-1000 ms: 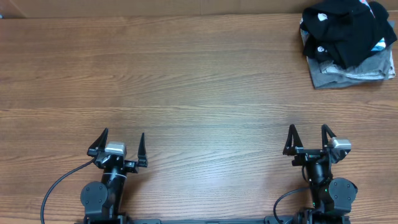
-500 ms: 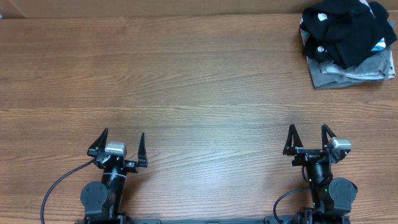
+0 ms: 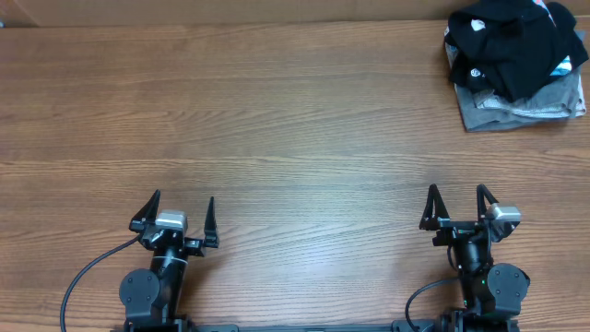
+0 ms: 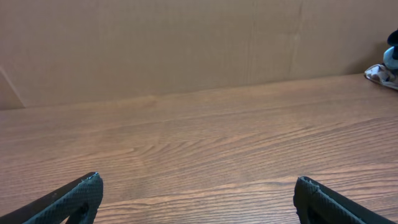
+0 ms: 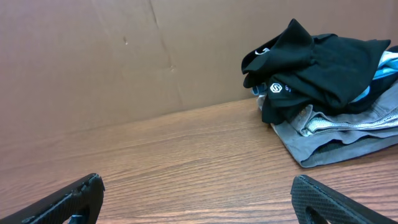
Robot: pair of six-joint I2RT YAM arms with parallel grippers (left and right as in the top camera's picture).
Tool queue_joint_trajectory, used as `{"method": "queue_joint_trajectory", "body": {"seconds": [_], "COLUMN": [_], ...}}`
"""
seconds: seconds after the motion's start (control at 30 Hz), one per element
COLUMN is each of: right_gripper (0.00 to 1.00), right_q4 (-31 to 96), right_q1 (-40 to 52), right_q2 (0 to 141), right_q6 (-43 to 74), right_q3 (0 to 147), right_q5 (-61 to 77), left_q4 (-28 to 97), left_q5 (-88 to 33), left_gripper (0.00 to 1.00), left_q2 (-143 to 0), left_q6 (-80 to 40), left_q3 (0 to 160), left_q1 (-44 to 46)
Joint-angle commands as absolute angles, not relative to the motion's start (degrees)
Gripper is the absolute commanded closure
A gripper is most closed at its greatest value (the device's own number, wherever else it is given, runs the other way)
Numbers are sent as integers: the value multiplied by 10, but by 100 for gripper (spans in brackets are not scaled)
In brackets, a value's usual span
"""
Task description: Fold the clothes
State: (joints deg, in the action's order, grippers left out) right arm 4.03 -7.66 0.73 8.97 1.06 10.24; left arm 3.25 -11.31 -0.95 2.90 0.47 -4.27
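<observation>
Nothing moved in the last second, so folding had not started. Left gripper point(image 3: 182, 201) and right gripper point(image 3: 455, 191) stood wide and empty at the near edge. The black garment point(image 3: 507, 41), thin, soft and crumpled, sat in the far right corner atop 1 grey folded garment point(image 3: 516, 111) on the wood-grain table point(image 3: 295, 120).

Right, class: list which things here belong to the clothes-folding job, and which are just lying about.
Job: black garment, crumpled, not yet folded; left gripper and right gripper, both open.
Lying about: grey folded garment beneath it; light blue fabric peeking out.
</observation>
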Motion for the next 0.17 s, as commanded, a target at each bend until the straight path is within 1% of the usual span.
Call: {"method": "queue_joint_trajectory", "body": {"seconds": [0.0, 0.13], "right_gripper": [0, 0], "right_q4": [37, 37], "right_q1": [-75, -75], "right_q2": [2, 2], "right_q6": [90, 90], "right_q3": [5, 5], "right_q5": [99, 99], "left_q4": [34, 34], "left_q5": [-105, -105], "left_gripper": [0, 0], "left_q2": [-3, -3], "left_q6": [30, 30], "left_q3": [3, 3], "left_q1": [-45, -45]}}
